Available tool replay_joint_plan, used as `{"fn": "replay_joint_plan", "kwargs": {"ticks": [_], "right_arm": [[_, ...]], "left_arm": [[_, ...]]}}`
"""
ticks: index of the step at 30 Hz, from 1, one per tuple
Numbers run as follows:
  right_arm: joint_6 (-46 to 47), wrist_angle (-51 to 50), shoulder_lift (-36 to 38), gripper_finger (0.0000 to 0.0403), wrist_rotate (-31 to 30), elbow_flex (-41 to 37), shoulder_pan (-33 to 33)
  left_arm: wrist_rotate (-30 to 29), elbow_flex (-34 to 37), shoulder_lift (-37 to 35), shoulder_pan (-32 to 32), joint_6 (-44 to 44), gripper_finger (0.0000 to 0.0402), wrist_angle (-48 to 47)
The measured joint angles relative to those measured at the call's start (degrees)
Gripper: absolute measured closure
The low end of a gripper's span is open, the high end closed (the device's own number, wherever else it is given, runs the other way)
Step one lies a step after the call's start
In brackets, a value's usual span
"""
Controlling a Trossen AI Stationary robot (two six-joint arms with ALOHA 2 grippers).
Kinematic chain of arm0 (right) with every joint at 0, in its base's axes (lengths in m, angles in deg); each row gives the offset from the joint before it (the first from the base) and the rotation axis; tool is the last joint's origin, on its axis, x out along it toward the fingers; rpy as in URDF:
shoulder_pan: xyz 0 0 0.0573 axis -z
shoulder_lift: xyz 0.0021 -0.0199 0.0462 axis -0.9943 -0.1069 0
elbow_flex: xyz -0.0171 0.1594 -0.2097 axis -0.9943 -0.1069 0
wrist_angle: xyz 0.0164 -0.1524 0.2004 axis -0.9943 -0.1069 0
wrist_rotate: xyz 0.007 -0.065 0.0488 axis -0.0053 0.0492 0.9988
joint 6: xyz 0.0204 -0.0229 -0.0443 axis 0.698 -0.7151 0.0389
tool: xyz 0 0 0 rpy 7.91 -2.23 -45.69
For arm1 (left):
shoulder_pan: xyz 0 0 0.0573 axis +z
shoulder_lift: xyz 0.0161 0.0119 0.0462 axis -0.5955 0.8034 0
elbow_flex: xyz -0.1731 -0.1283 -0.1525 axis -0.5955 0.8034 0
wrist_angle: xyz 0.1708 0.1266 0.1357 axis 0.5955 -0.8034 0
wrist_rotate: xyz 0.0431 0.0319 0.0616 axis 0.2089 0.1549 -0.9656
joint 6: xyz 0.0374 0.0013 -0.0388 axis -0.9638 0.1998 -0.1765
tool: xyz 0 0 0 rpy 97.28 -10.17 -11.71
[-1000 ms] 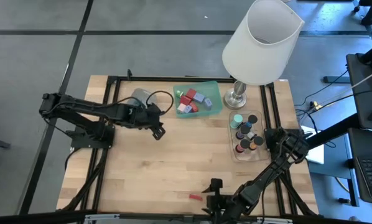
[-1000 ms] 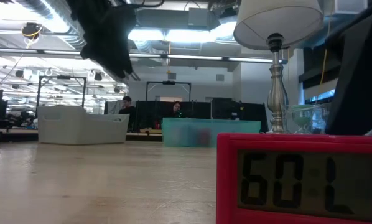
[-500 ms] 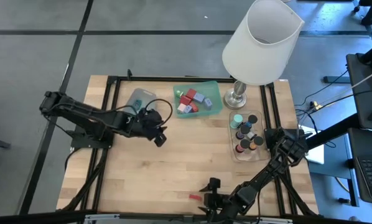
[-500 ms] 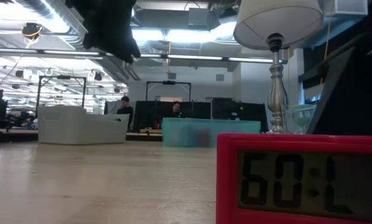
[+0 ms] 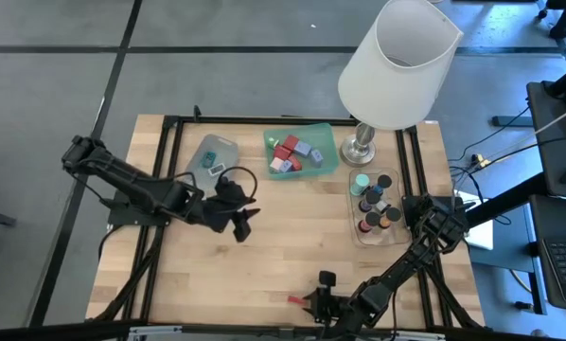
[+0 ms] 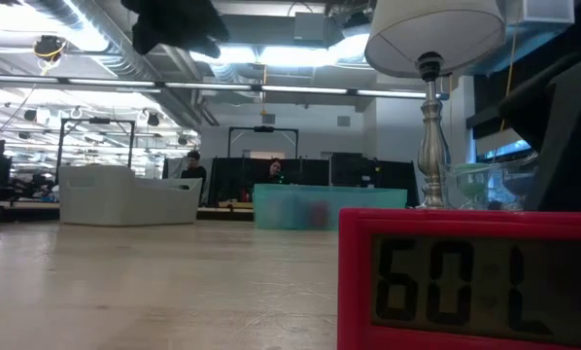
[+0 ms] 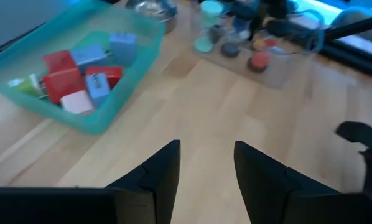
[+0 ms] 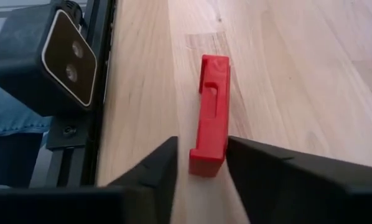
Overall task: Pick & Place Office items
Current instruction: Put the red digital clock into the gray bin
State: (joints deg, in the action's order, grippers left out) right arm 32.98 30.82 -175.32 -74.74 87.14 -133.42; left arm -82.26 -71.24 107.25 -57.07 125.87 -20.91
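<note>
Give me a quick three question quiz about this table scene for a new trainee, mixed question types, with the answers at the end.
1. True or false: the right hand has its fingers on either side of the red bar.
2. Which tray holds the red and lavender blocks: A green, B clear, C grey?
3. Fill in: the left hand is open over bare ____.

Key: 1 true. 2 A, the green tray. 3 wood, the table top.

Bare wood mid-table (image 5: 283, 242); lamp (image 5: 397, 57) stands behind clear tray (image 5: 356, 232); green tray (image 5: 323, 166) unobstructed.
</note>
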Motion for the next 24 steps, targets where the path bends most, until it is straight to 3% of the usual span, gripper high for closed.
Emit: {"fn": "replay_joint_plan", "kwargs": {"ticks": [6, 11, 15, 18, 24], "right_arm": [[-0.20, 0.01, 0.08, 0.0341, -0.02, 0.00, 0.04], [3.50, -3.11, 3.55, 0.0340, 1.63, -0.04, 1.85], [3.14, -7.42, 8.50, 0.0334, -1.12, -0.04, 3.62], [0.22, -8.13, 13.20, 0.0321, -4.16, -0.02, 5.11], [-9.63, -7.72, 20.50, 0.0332, -8.75, 0.02, 7.94]], "left_arm": [[-1.57, 0.00, 0.00, -3.37, -2.79, 0.0259, 5.59], [-0.17, 0.00, 0.00, -6.46, -17.60, 0.0266, 15.77], [6.51, 0.00, 0.00, -8.86, -31.59, 0.0270, 22.63], [10.98, 0.00, 0.02, -10.37, -34.37, 0.0267, 24.57], [8.40, 0.00, 0.24, -13.78, -38.35, 0.0231, 22.90]]}}
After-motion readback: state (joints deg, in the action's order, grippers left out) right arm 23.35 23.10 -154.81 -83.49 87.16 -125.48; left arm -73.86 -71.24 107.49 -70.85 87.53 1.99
